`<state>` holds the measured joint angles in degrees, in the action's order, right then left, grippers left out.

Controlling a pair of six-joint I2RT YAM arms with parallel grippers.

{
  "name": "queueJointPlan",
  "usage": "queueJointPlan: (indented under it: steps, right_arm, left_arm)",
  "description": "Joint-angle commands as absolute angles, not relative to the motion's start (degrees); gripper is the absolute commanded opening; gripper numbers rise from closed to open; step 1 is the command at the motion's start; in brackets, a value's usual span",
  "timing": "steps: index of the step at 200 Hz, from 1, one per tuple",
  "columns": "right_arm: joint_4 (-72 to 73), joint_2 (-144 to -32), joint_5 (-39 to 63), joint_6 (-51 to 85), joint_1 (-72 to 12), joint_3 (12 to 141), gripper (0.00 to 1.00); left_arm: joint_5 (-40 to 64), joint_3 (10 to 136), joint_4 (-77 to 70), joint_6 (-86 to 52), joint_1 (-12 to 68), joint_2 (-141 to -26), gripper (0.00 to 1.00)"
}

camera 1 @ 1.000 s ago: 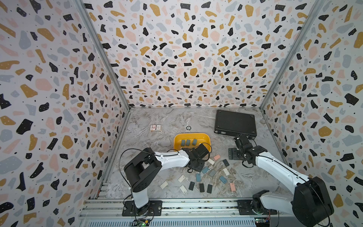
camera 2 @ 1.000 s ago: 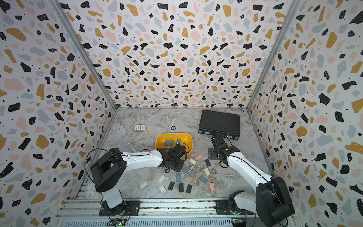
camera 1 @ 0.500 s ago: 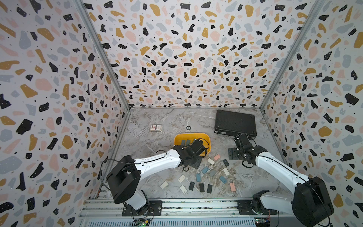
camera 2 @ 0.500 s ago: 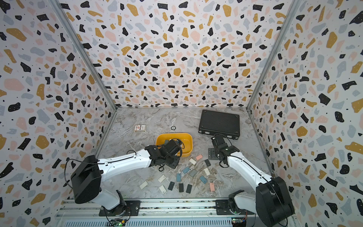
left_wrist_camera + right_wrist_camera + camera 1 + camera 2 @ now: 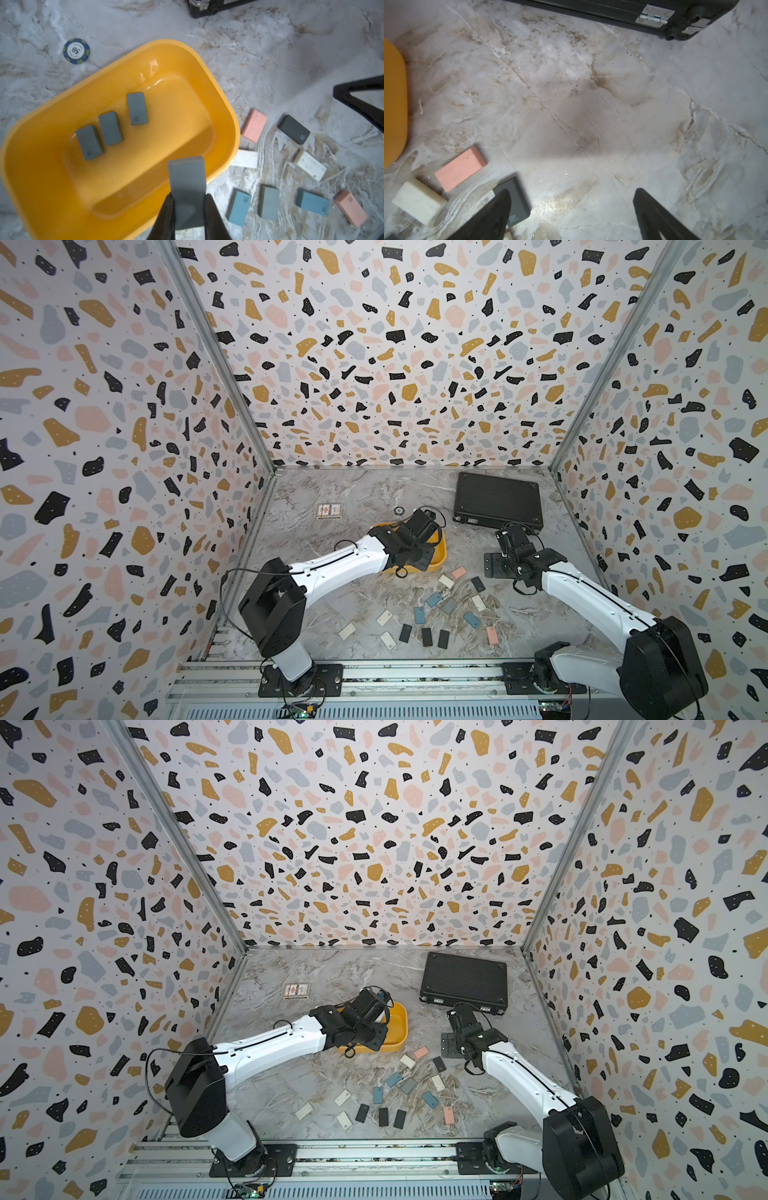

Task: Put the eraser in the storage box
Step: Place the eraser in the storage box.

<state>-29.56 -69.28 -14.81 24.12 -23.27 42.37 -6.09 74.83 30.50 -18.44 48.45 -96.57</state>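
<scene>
Nearest the rail, loose flat rectangular erasers (image 5: 427,637) in black, blue, grey, white and pink are scattered on the grey marble-patterned worktop (image 5: 519,614). Further in, a grey rectangular eraser (image 5: 187,176) is pinched by its long sides in the left pincer (image 5: 189,195). It is held over the rim of the shallow yellow plastic storage box (image 5: 31,145), free end over the inside, not lying in it. Three more grey erasers (image 5: 111,128) are laid flat on the box floor, side by side. Right of the box, the right pincer (image 5: 572,192) is spread wide over bare worktop, nothing between the jaws. In the wrist view a dark eraser marked 4B (image 5: 517,199) is partly covered by one finger; contact cannot be told. A pink eraser (image 5: 460,170) and a white eraser (image 5: 419,200) are lying just beside it. Beyond the box: a round blue poker chip (image 5: 76,51), a small printed card pack (image 5: 329,511), and at the back a flat black textured case with metal latches (image 5: 496,499).
</scene>
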Motion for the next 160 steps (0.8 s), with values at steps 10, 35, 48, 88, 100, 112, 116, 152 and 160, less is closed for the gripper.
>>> queueJointPlan:
  steps: [10,35,48,88,100,112,116,152,160]
  right_arm:
    - [-31.3,-68.6,-15.4,23.8,-23.6,44.0,0.95]
    - [-31.0,-69.0,-15.2,24.0,-23.6,44.3,0.95]
    - [-30.9,-69.1,-15.3,23.9,-23.6,44.2,0.95]
    - [-30.5,-69.9,-15.2,24.0,-23.5,43.9,0.95]
    - [-30.2,-70.3,-15.1,24.1,-23.5,43.9,0.95]
    - [-30.0,-70.7,-14.9,24.2,-23.6,43.9,0.95]
    - [-29.9,-70.9,-14.8,24.2,-23.6,43.9,0.95]
    - [-29.5,-71.8,-14.7,24.3,-23.6,43.6,0.95]
    - [-29.4,-71.9,-14.7,24.3,-23.6,43.5,0.95]
  left_arm:
    - [-4.2,80.3,28.5,-15.3,45.0,-102.2,0.2]
    - [-2.8,83.4,27.4,-15.2,43.5,-106.9,0.2]
    - [-2.2,84.7,26.9,-15.3,43.1,-108.9,0.2]
    - [-1.3,86.8,25.8,-15.9,42.6,-113.1,0.2]
    - [-1.2,87.3,25.4,-16.1,42.4,-114.0,0.2]
    - [-1.5,87.8,25.4,-16.1,42.2,-115.0,0.2]
    - [-1.6,88.1,25.5,-16.1,42.0,-115.4,0.2]
    - [-0.8,89.1,24.9,-16.6,40.9,-117.8,0.2]
    - [-0.7,89.2,24.6,-16.6,40.7,-118.2,0.2]
